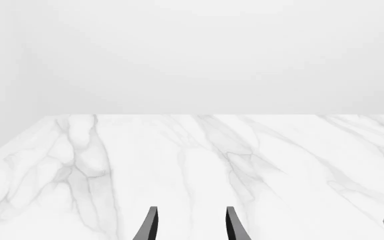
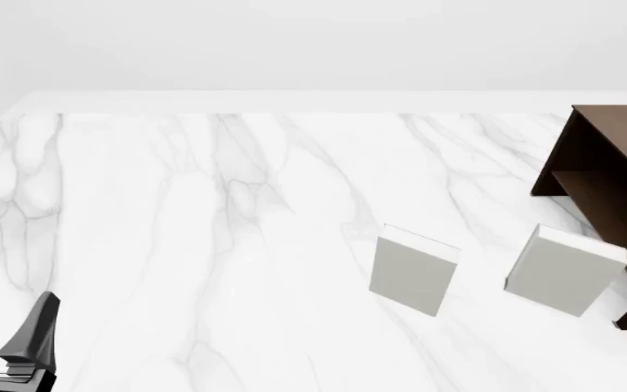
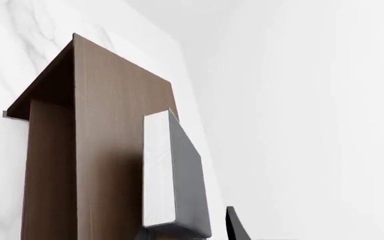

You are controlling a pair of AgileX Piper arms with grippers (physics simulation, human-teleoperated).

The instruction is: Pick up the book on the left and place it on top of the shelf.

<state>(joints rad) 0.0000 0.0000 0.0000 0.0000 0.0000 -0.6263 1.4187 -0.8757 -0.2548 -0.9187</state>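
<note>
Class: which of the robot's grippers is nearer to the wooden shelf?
Right. The right gripper holds a light-grey book over the shelf; the left gripper sits far across the table.

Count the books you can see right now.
3: two light-grey books stand on the table, left one, right one beside the shelf; the held book shows only in the right wrist view. Others may be hidden.

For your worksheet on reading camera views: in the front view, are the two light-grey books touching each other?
No. The left grey book and the right grey book stand apart, with bare table showing between them.
</note>
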